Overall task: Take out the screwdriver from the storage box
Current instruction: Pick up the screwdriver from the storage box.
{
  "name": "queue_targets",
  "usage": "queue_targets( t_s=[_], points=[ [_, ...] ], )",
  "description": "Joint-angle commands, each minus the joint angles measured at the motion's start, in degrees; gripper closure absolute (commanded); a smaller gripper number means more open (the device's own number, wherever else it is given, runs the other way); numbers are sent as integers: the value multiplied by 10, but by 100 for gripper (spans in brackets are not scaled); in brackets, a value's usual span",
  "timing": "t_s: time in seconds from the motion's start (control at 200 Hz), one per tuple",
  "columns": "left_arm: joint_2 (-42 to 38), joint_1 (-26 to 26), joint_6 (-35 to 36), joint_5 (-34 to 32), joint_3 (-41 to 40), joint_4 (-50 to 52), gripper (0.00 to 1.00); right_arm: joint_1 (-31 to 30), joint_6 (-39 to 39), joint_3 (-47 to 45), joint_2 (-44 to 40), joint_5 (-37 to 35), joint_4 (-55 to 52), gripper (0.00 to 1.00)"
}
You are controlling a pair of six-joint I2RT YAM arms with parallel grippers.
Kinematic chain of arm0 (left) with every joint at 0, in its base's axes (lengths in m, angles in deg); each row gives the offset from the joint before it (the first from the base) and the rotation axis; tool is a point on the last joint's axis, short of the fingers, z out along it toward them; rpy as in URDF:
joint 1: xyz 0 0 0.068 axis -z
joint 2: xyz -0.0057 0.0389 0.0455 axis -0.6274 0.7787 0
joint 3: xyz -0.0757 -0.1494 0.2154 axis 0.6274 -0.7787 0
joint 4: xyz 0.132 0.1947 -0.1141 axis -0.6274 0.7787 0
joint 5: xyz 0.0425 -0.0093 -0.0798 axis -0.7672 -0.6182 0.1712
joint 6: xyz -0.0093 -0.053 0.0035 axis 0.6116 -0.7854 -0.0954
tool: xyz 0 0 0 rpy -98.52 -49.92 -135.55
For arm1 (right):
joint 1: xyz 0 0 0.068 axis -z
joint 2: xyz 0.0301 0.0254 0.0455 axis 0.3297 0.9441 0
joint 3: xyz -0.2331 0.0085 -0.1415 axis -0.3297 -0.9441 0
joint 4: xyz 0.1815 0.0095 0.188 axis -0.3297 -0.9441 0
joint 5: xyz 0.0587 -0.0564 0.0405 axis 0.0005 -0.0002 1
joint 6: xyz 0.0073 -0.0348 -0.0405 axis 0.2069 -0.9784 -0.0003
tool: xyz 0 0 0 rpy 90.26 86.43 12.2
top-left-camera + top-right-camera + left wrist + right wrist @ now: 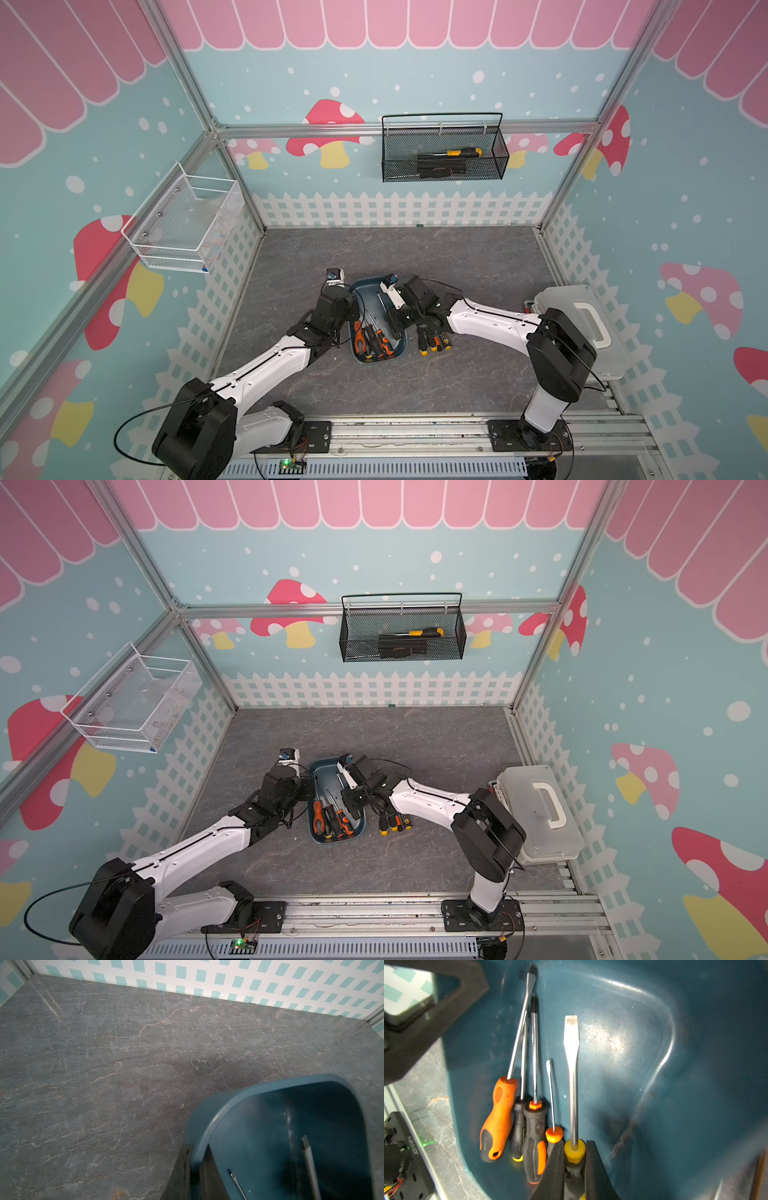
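Yellow-collared flathead screwdriver (572, 1076) is lying inside the storage box (643, 1047), not yet out, handle at the near end w/ four other drivers. The right gripper (574, 1145) is clamping narrow on its black handle just behind the collar, prob. because that's the thick, grippy part. Orange-handled screwdrivers (500, 1118) are lying right alongside, so a straight lift is prob. safest. The left gripper (194, 1158) is pinching the box's side wall, jaws closed either side of the rim, prob. steadying it so it isn't dragging w/ the tool. A few black-yellow screwdrivers (434, 343) are lying on the grey tabletop (457, 257) just beside the box.
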State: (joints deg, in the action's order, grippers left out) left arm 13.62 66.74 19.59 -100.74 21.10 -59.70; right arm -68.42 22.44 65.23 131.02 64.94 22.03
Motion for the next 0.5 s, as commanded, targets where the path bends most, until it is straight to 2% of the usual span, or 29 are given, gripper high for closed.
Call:
queue_targets(
  t_s=[0.0, 0.19, 0.355, 0.495],
  points=[
    [-5, 0, 13, -8, 12, -10, 100, 1, 6, -12, -46, 5, 1, 100],
    [3, -1, 16, 0, 14, -19, 100, 1, 8, -41, -115, -3, -36, 100],
    [7, -1, 20, 5, 15, -25, 100, 5, 3, -67, -175, -42, -96, 100],
    [6, -3, 22, 11, 13, -30, 100, 30, 9, -108, -219, -55, -126, 100]
  ],
)
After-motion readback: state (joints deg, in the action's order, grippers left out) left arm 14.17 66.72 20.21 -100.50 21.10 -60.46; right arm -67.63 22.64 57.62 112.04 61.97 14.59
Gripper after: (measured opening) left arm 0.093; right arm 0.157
